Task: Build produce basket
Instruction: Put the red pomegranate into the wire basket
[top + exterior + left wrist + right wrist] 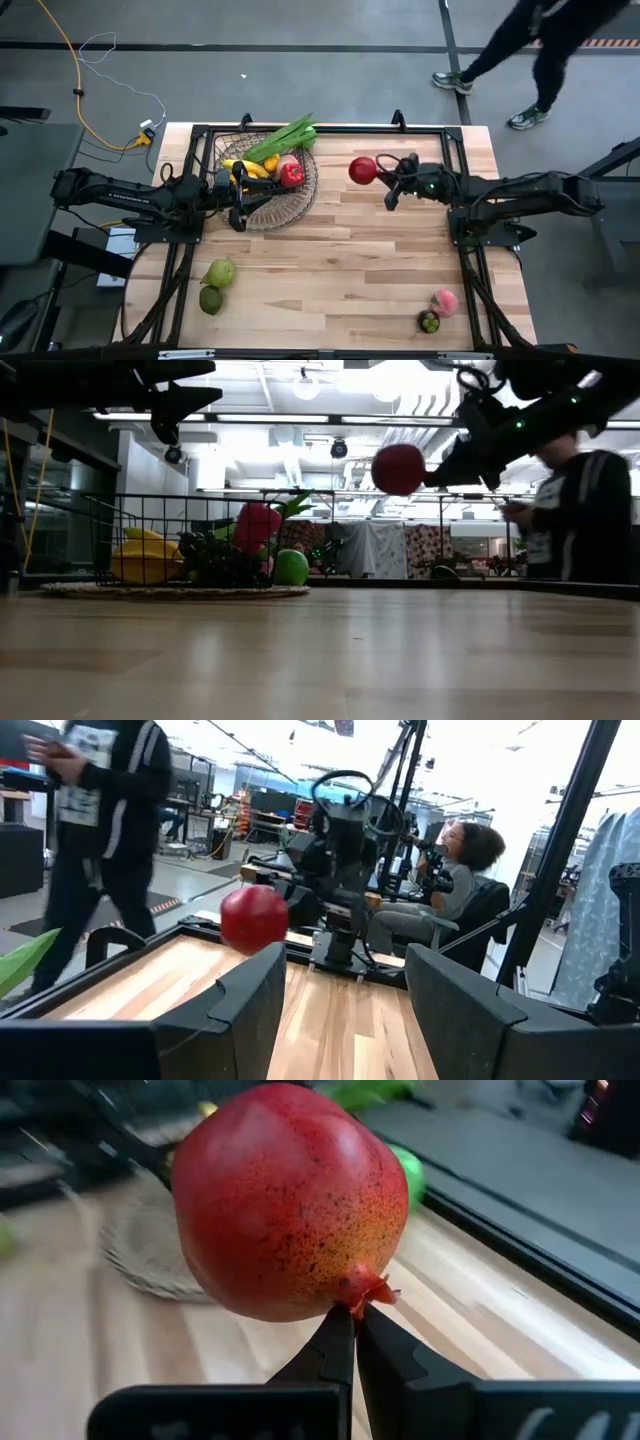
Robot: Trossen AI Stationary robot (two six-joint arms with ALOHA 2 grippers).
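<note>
The left gripper (238, 205) hovers half spread, empty, over the basket (300, 200), already holding several fruits. The right gripper (385, 178) pinches a pomegranate (363, 170) by its crown, between basket and arm. Four pieces remain on the table (340, 270).

Both arms are dark, near black, built of slim jointed segments with blocky housings at the joints. The right arm (520, 190) carries a small green light near its wrist. Each hand ends in two flat, angular black fingers (250, 1010) with tapered tips.
</note>
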